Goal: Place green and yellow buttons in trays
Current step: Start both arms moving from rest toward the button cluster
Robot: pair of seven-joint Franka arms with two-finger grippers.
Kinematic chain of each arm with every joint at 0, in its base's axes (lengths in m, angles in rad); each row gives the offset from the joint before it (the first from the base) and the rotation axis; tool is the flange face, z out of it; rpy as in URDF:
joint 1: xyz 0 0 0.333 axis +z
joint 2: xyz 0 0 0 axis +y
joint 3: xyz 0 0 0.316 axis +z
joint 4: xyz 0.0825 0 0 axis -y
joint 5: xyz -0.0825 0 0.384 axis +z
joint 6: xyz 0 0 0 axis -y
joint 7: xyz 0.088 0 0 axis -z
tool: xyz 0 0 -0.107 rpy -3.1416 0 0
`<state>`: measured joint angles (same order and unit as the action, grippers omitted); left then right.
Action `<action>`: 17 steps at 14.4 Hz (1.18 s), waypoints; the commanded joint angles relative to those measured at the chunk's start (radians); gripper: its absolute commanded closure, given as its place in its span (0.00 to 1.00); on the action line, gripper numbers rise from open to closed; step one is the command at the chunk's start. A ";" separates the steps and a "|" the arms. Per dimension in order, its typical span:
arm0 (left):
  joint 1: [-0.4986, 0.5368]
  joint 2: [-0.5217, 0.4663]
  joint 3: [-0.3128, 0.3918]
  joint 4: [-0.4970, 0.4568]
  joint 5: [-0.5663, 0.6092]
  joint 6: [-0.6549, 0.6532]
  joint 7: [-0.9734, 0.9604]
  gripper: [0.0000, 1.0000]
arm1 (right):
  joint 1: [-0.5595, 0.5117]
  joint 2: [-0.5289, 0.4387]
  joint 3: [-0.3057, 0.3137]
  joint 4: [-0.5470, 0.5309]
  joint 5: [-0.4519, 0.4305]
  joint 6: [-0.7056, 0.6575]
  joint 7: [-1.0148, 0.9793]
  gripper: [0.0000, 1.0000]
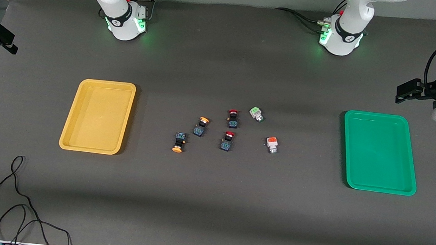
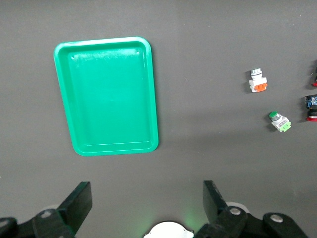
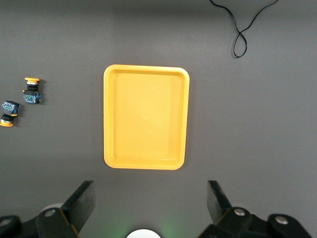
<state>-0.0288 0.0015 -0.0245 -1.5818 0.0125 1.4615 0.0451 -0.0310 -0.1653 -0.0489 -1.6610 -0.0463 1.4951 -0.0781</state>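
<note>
The yellow tray (image 1: pixel 98 117) lies toward the right arm's end of the table and the green tray (image 1: pixel 379 152) toward the left arm's end. Both hold nothing. Between them lie two yellow-capped buttons (image 1: pixel 201 126) (image 1: pixel 179 142), a green-capped white button (image 1: pixel 256 113) and an orange-red-capped white button (image 1: pixel 272 144). My left gripper (image 2: pixel 147 193) is open and empty, high over the table beside the green tray (image 2: pixel 106 96). My right gripper (image 3: pixel 150 193) is open and empty, high over the table beside the yellow tray (image 3: pixel 146 124).
Two red-capped black-blue switches (image 1: pixel 233 118) (image 1: pixel 227 140) lie among the buttons. A black cable (image 1: pixel 14 199) loops on the table near the front edge, at the right arm's end. The arm bases (image 1: pixel 125 21) (image 1: pixel 340 36) stand at the back.
</note>
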 commanded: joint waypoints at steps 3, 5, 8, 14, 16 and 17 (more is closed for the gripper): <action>-0.002 0.006 0.000 0.019 0.000 -0.003 0.015 0.00 | -0.009 0.021 0.009 0.035 0.013 -0.035 0.009 0.00; -0.002 0.006 0.000 0.019 0.000 -0.003 0.015 0.00 | -0.009 0.024 0.009 0.035 0.014 -0.032 0.009 0.00; -0.002 0.006 -0.002 0.020 0.000 -0.003 0.013 0.00 | -0.009 0.024 0.009 0.027 0.016 -0.032 0.008 0.00; -0.003 0.008 -0.002 0.014 -0.005 -0.009 -0.011 0.00 | -0.009 0.029 0.006 -0.028 0.040 -0.033 -0.012 0.00; -0.023 0.005 -0.002 -0.012 -0.052 -0.009 -0.040 0.00 | -0.009 0.027 0.006 -0.075 0.029 -0.024 -0.012 0.00; -0.045 -0.004 -0.002 -0.033 -0.075 -0.003 -0.056 0.00 | -0.009 0.029 0.000 -0.081 0.028 -0.019 -0.012 0.00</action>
<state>-0.0347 0.0035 -0.0277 -1.5915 -0.0259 1.4601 0.0318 -0.0310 -0.1337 -0.0478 -1.7165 -0.0275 1.4697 -0.0786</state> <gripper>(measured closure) 0.000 0.000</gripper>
